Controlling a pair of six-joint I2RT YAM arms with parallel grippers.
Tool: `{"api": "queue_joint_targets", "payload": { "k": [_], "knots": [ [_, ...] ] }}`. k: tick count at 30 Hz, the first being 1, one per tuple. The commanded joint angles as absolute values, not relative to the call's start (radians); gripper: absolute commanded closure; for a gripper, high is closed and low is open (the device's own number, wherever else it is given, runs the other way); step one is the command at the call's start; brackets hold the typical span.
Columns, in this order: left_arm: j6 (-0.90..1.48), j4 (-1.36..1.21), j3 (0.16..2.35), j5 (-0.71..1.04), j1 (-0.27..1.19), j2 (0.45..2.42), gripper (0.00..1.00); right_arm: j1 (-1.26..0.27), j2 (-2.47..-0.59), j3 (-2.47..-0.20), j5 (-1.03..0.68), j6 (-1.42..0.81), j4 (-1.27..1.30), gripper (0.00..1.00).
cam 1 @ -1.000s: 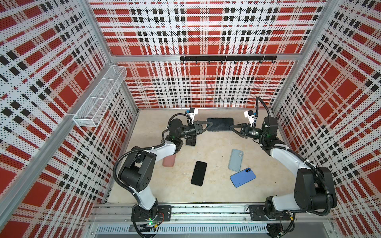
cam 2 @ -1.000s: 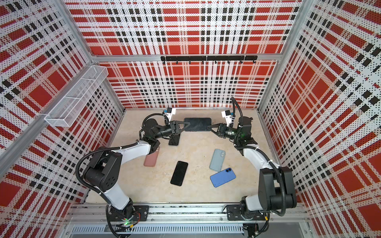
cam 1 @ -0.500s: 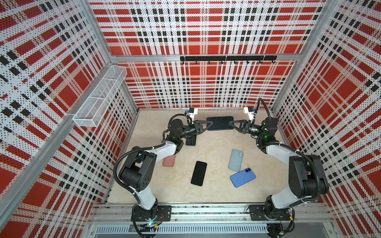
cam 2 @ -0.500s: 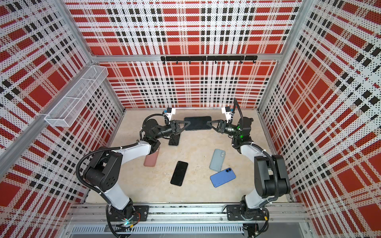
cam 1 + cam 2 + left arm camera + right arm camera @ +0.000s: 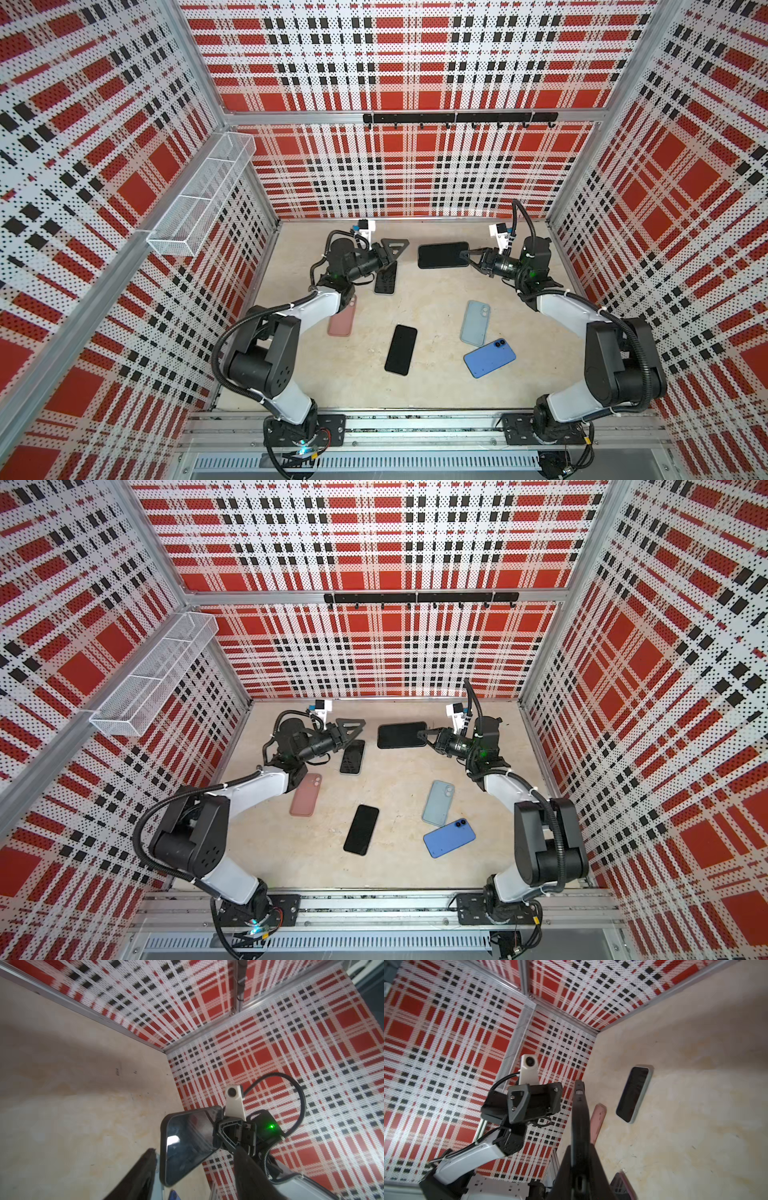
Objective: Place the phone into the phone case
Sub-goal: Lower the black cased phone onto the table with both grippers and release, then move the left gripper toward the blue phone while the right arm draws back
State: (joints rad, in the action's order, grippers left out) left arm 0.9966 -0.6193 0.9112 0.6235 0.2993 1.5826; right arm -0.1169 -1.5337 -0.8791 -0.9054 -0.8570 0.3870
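A black phone with a dark rim round it hangs tilted above the floor near the back wall. My right gripper is shut on its right end. In the right wrist view the phone runs edge-on out of the shut gripper. My left gripper stands open just left of the phone and does not touch it. From the left wrist the phone shows beyond the open gripper. I cannot tell the phone case apart from the phone.
On the floor lie a phone in a pale case, a pink case, a bare black phone, a grey-blue case and a blue one. A wire basket hangs on the left wall.
My left gripper has opened and let go of the phone's left end. The right gripper closed on the right end and now holds the phone alone.
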Motion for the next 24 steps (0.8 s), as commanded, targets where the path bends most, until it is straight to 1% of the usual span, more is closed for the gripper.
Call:
{"api": "queue_joint_targets", "payload": {
  "k": [1, 2, 3, 4, 5, 8, 9, 11, 15, 18, 23, 24],
  "knots": [
    [0.851, -0.397, 0.893, 0.470, 0.266, 1.480, 0.29, -0.132, -1.513, -0.926, -0.769, -0.736, 0.223, 1.00],
    [0.809, -0.334, 0.892, 0.432, 0.263, 1.455, 0.24, -0.144, -1.530, -0.930, -0.748, -0.731, 0.208, 1.00],
    [0.757, -0.276, 0.891, 0.390, 0.266, 1.426, 0.22, -0.159, -1.555, -0.936, -0.725, -0.730, 0.202, 1.00],
    [0.714, -0.223, 0.893, 0.346, 0.271, 1.399, 0.14, -0.178, -1.584, -0.940, -0.701, -0.735, 0.201, 1.00],
    [0.664, -0.171, 0.895, 0.299, 0.276, 1.373, 0.00, -0.197, -1.617, -0.950, -0.681, -0.738, 0.201, 1.00],
    [0.543, -0.072, 0.897, 0.182, 0.296, 1.297, 0.00, -0.250, -1.725, -0.994, -0.635, -0.749, 0.222, 1.00],
    [0.520, -0.050, 0.894, 0.144, 0.334, 1.275, 0.00, -0.264, -1.763, -1.008, -0.624, -0.755, 0.244, 1.00],
    [0.505, -0.036, 0.877, 0.109, 0.348, 1.243, 0.00, -0.279, -1.824, -1.041, -0.609, -0.767, 0.274, 1.00],
    [0.524, -0.031, 0.835, 0.097, 0.345, 1.201, 0.00, -0.282, -1.943, -1.113, -0.614, -0.812, 0.336, 1.00],
    [0.539, -0.031, 0.807, 0.107, 0.339, 1.181, 0.00, -0.282, -2.017, -1.173, -0.633, -0.828, 0.325, 1.00],
    [0.564, -0.031, 0.777, 0.123, 0.328, 1.163, 0.00, -0.281, -2.089, -1.220, -0.651, -0.842, 0.315, 1.00],
    [0.569, -0.031, 0.774, 0.125, 0.327, 1.160, 0.00, -0.282, -2.097, -1.223, -0.645, -0.838, 0.306, 0.97]
  ]
}}
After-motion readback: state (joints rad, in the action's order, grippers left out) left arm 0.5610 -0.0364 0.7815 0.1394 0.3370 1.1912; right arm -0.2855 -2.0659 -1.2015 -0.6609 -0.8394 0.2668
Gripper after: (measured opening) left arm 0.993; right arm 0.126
